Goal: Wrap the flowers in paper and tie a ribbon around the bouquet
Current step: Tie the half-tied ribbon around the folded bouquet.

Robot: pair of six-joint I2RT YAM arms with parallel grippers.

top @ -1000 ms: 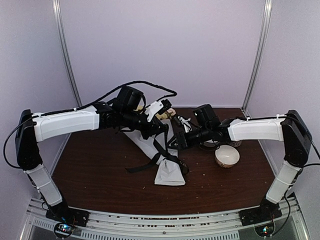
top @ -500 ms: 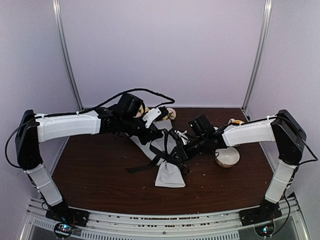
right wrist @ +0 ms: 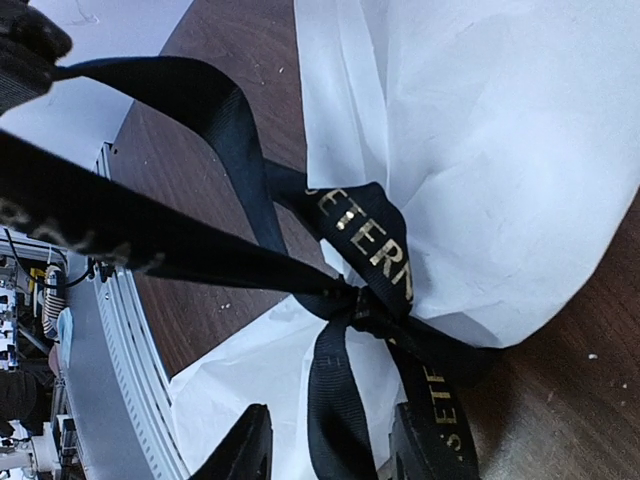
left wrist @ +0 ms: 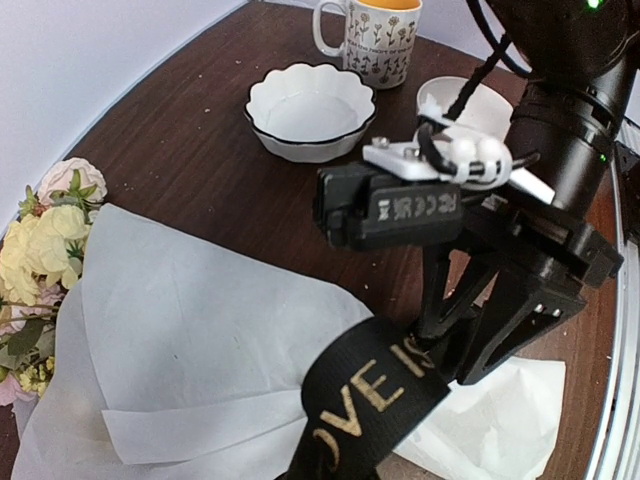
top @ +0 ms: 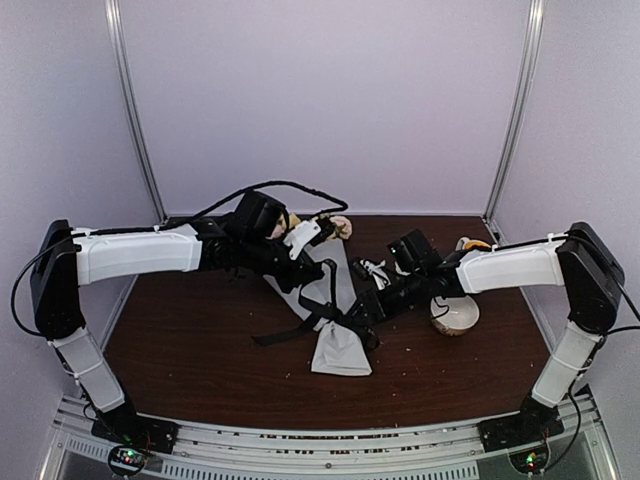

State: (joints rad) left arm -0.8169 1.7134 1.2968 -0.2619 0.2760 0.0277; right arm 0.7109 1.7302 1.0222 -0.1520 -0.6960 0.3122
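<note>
Clearly we risk tearing the paper [right wrist: 480,150]: our left gripper [top: 305,270], jaws clamped on the ribbon [right wrist: 365,235], holds it in a slack curve from the knot [right wrist: 352,298], while our right gripper [right wrist: 332,415] has its jaws apart astride a tail. The bouquet [top: 338,352] lies mid-table, flowers [left wrist: 45,240] toward twelve o'clock; a jerk could drag it.

— How does your light look from above?
— Soft and even: the walls [top: 330,100] read pale lilac, and the dark bench [top: 200,345] shows only faint shadows.
— Any glare at your wrists?
— Your right wrist view burns the paper [right wrist: 480,130] almost white. The knot in the ribbon [right wrist: 368,245] is sharp there, the strand nearest the lens blurred. Your left wrist view bows at its edges, and the ribbon up close goes soft.
</note>
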